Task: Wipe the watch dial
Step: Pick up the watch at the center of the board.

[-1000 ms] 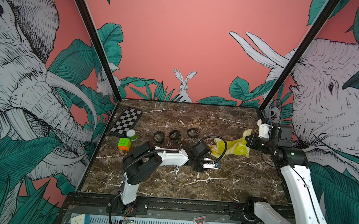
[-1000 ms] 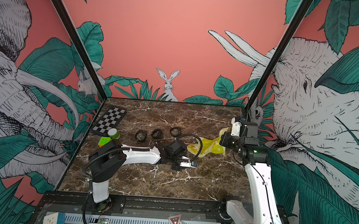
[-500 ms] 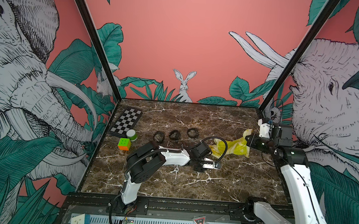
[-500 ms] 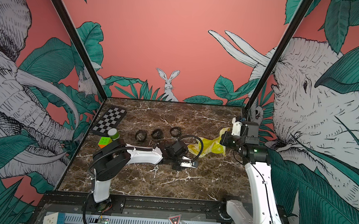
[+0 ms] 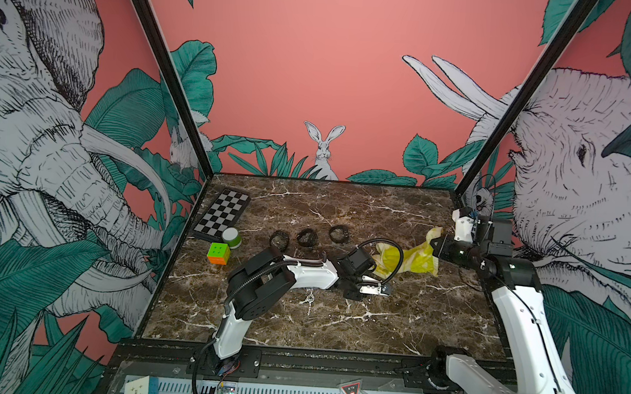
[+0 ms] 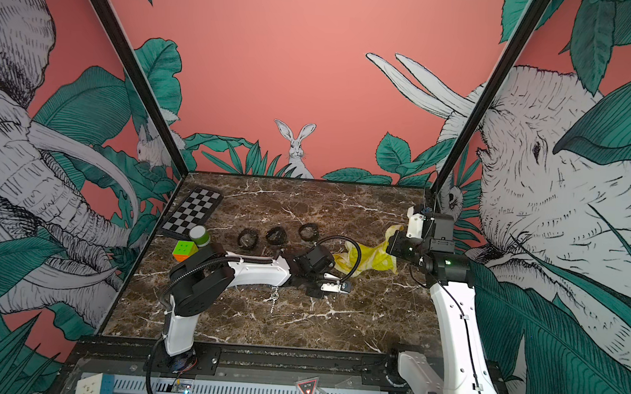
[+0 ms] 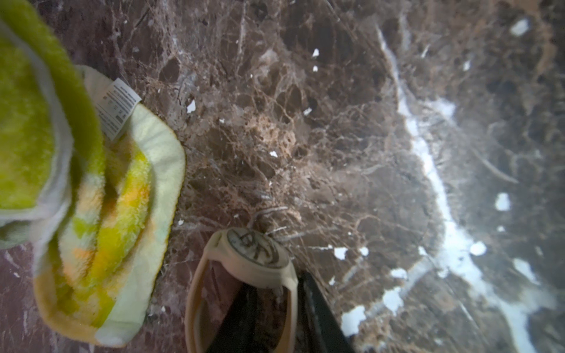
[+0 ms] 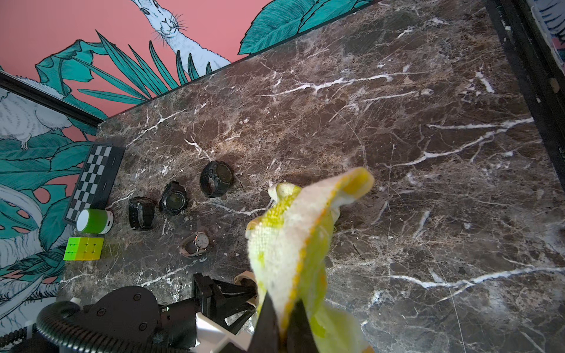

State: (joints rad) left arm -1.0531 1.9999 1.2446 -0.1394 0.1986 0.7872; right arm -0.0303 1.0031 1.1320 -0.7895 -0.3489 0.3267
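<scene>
Near table centre, we close left gripper on beige watch's strap, fingers narrowly parted; at its 2 o'clock, right gripper pinches yellow cloth tight

a folded chessboard lies at the back-left of the brown marble surface, with a green-and-white cylinder just beside its near corner. a colourful puzzle cube sits just in front of the cylinder. a small silver chain lies apart, nearer the front.
</scene>
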